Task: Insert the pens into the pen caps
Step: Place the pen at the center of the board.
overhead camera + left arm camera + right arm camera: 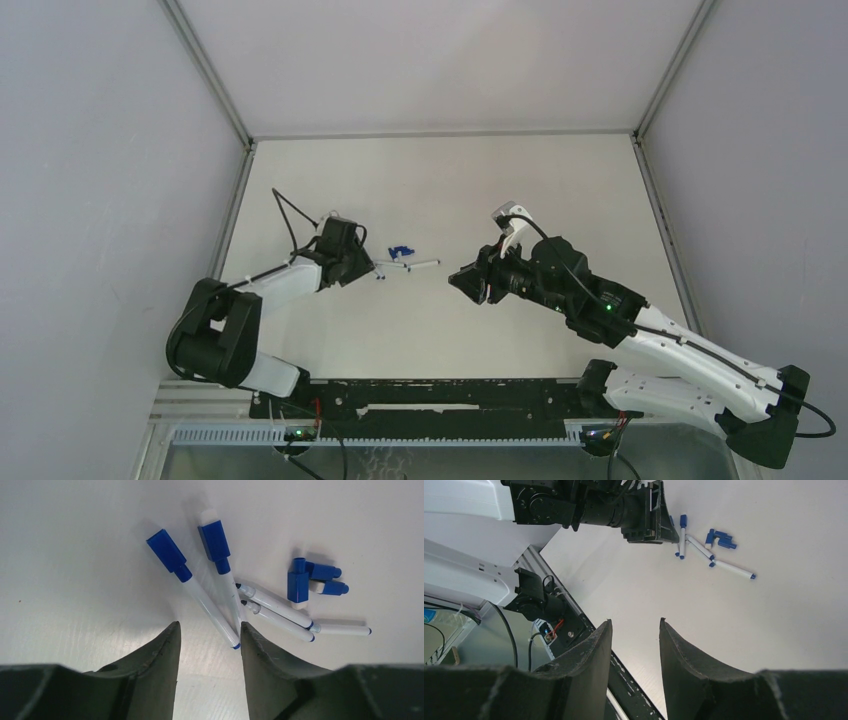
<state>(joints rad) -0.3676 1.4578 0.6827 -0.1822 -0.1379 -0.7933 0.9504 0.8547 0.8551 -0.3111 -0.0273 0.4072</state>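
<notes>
Left of centre, spread left hand sits beside the pens; spread right hand well apart.

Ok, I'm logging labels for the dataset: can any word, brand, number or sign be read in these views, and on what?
No text can be read anywhere.
pens: white barrels, no print visible.
pen caps: plain blue, no marking.
left gripper and right gripper: plain dark fingers, no marking.
base rail: any marking is too small to tell.
</notes>
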